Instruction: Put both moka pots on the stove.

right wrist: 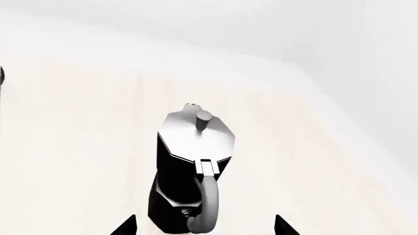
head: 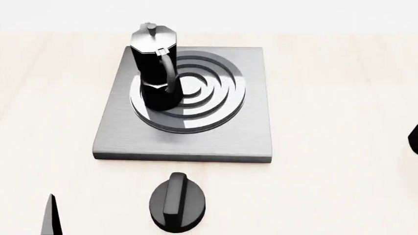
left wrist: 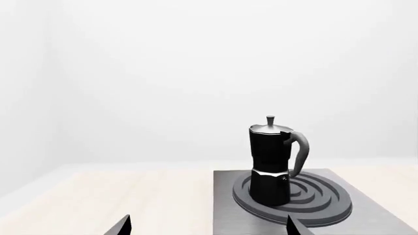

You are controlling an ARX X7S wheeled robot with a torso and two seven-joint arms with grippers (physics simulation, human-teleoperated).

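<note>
One pot (head: 155, 68) is standing on the stove (head: 248, 132); your right gripper (right wrist: 203, 226) is hanging spread short of the second pot (right wrist: 193, 166), your left gripper (left wrist: 207, 227) spread, empty.

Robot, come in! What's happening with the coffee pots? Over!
Both tools open, empty. One moka pot on stove. Second moka pot on table, before right tool. Nothing blocking.

No text, label, brand, number or sign can be read in any view. The pots, the stove, the knob and the worktop all show plain surfaces.
</note>
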